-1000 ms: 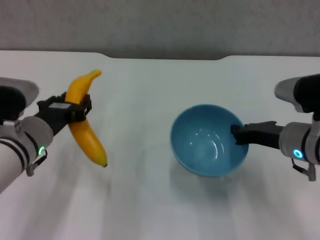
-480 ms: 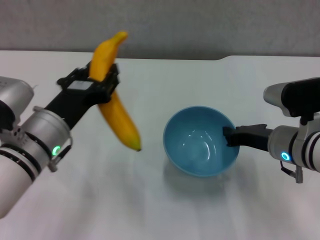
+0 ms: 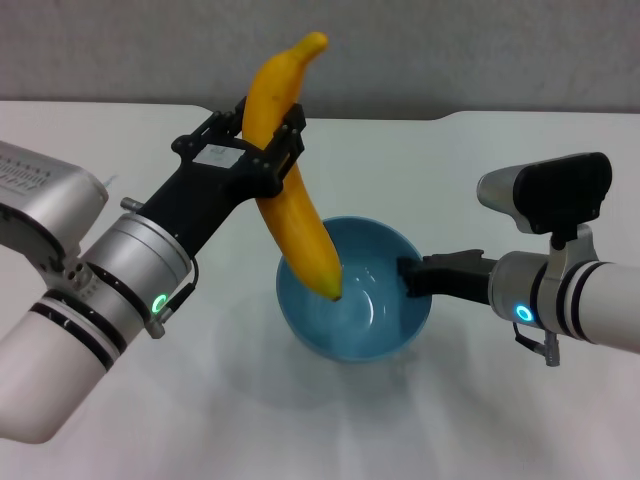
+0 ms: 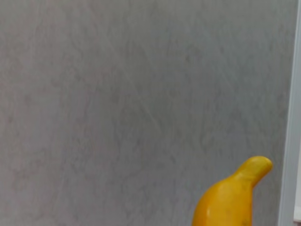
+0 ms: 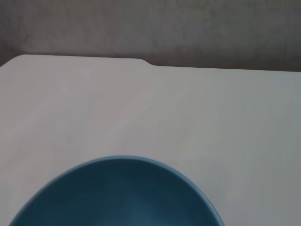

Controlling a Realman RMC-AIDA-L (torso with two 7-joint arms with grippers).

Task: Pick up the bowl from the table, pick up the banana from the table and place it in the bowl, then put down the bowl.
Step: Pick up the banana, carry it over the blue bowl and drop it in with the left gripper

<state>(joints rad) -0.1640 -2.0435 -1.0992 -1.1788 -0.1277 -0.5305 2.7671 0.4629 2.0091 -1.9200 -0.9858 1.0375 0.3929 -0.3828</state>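
In the head view we find the left gripper (image 3: 262, 150) in the upper centre-left of the frame, its black fingers clenched around the upper part of the banana (image 3: 290, 190). The banana stands steeply tilted, its stem end pointing to the top of the frame against the grey wall (image 3: 480, 50), and its dark lower tip hanging above the bowl, not yet inside the rim. The light-blue bowl sits in the lower centre of the frame, and a soft shadow lies on the table (image 3: 500, 160) below and left of it, which indicates it is held clear of the surface. The right gripper (image 3: 412, 277) reaches in from the right side of the frame and grasps the bowl at its right rim, fingers closed on the wall of the bowl. In the left wrist view we record only the banana's stem end (image 4: 235, 197) at the lower right of the frame, set against the grey wall (image 4: 117, 108). In the right wrist view we record the far arc of the bowl's rim (image 5: 117, 188) along the bottom of the frame, with the white table (image 5: 188, 108) beyond it and the shallow notch (image 5: 146, 62) in its far edge near the top.
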